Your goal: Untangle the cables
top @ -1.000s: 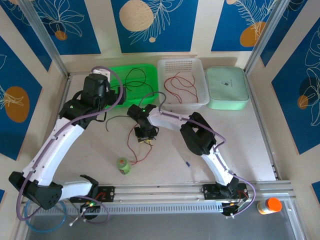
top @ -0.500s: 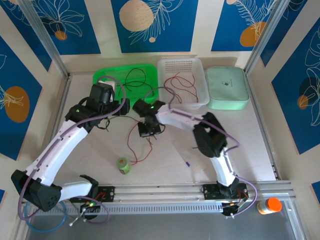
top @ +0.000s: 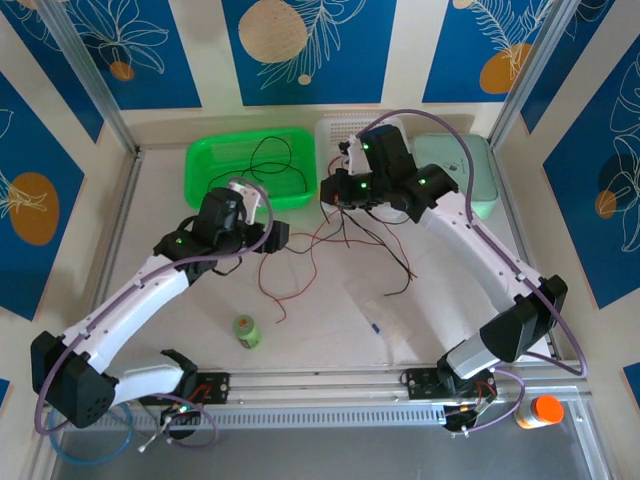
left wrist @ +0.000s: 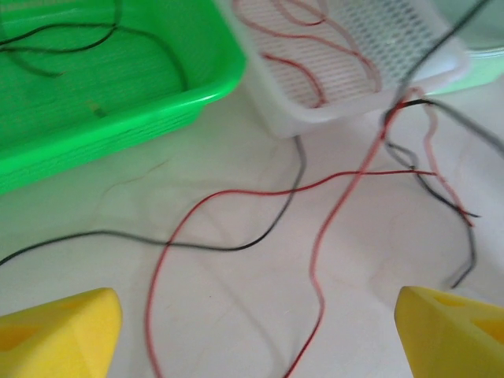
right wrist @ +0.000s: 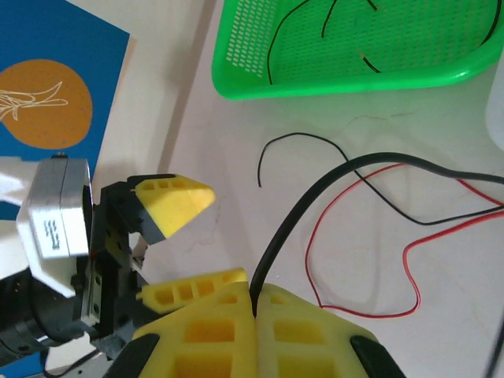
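Note:
Thin red and black cables [top: 345, 238] lie tangled on the table between both arms. My right gripper [top: 335, 190] hangs above them near the white basket, shut on a black cable [right wrist: 315, 197] that rises from between its yellow fingers [right wrist: 213, 331]. A red cable [right wrist: 409, 276] loops on the table below it. My left gripper [top: 273, 237] is well above the table with its fingertips [left wrist: 59, 335] wide apart, open. A red cable [left wrist: 315, 268] and a black cable [left wrist: 236, 246] run across the table ahead of them, untouched.
The green tray [top: 205, 160] at the back holds loose black cables. Beside it stand the white basket [left wrist: 276, 118] with red cables and a mint-green lidded box [top: 475, 180]. A small green bottle [top: 247, 331] stands near the front.
My right gripper shut on the black cable and rose back toward the white basket, dragging the tangle apart. My left gripper came down and right over the table's middle.

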You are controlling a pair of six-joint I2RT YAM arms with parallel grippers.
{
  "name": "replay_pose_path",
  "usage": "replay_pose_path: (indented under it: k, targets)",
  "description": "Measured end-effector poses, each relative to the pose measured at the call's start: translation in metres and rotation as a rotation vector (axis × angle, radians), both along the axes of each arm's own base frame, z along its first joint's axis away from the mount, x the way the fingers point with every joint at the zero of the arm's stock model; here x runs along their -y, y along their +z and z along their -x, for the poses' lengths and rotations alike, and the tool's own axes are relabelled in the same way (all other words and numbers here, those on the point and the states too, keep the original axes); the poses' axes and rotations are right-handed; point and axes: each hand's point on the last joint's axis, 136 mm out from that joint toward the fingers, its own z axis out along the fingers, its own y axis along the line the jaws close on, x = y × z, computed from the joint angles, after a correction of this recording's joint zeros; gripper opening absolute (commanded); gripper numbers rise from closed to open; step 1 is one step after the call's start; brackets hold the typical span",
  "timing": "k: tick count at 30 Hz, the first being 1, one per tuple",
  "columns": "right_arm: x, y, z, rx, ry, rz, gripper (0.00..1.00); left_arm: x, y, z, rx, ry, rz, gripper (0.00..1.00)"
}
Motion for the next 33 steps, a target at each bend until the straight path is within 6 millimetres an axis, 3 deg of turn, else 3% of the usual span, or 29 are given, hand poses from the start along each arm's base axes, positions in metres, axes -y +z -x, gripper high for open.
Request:
replay_pose_path:
  k: [6, 11, 14, 18, 27, 33]
  targets:
    - [0.013, 0.01, 0.002, -0.023, -0.01, -0.053, 0.0, 0.054, 0.002, -0.004, 0.081, -0.136, 0.048, 0.9]
    - [0.023, 0.026, 0.012, -0.005, -0.023, -0.1, 0.0, 0.096, -0.022, -0.02, 0.133, -0.198, 0.058, 0.91]
    - [0.029, 0.028, 0.016, -0.01, -0.034, -0.119, 0.0, 0.111, -0.044, -0.026, 0.146, -0.215, 0.059, 0.91]
    - [0.035, 0.025, 0.015, -0.02, -0.059, -0.125, 0.0, 0.122, -0.056, -0.032, 0.165, -0.226, 0.094, 0.91]
    - [0.045, 0.026, 0.014, -0.016, -0.088, -0.138, 0.0, 0.141, -0.021, -0.013, 0.218, -0.36, 0.236, 0.93]
    - [0.045, 0.022, 0.014, -0.021, -0.09, -0.136, 0.0, 0.145, -0.022, 0.002, 0.179, -0.427, 0.273, 0.99]
